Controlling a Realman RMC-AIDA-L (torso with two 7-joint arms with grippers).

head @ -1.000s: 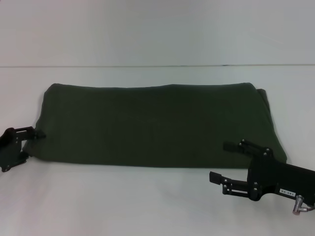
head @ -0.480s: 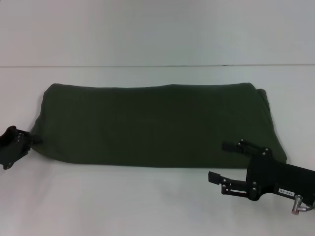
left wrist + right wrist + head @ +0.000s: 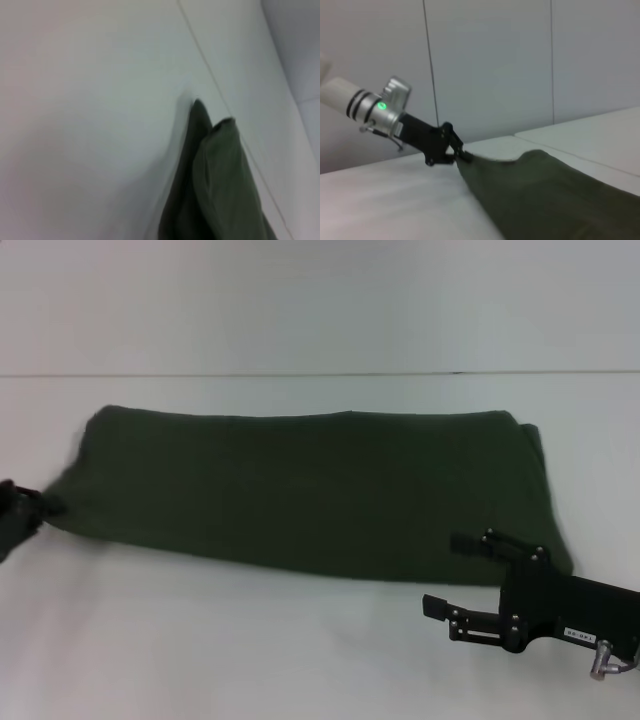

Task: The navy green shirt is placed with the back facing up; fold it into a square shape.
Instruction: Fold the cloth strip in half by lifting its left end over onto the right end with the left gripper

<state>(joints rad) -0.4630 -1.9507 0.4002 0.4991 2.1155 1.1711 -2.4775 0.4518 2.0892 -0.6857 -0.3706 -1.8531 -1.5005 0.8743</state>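
- My left gripper point(image 3: 38, 506) sits at the table's point(image 3: 250, 660) left edge, pinched on the navy green shirt's point(image 3: 310, 490) left end.
- My right gripper point(image 3: 452, 574) rests by the shirt's near-right corner, fingers spread wide, holding nothing.
- Bare table lies ahead of the shirt.

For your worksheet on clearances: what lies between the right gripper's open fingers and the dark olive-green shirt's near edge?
Nothing: seen in the head view, the dark olive-green shirt's near edge runs between the right gripper's open fingers.

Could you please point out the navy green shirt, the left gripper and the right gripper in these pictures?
navy green shirt point(image 3: 320, 495), head view, middle of the folded cloth.
left gripper point(image 3: 456, 152), right wrist view, fingertips pinching the shirt's end.
right gripper point(image 3: 447, 575), head view, between its open fingertips.
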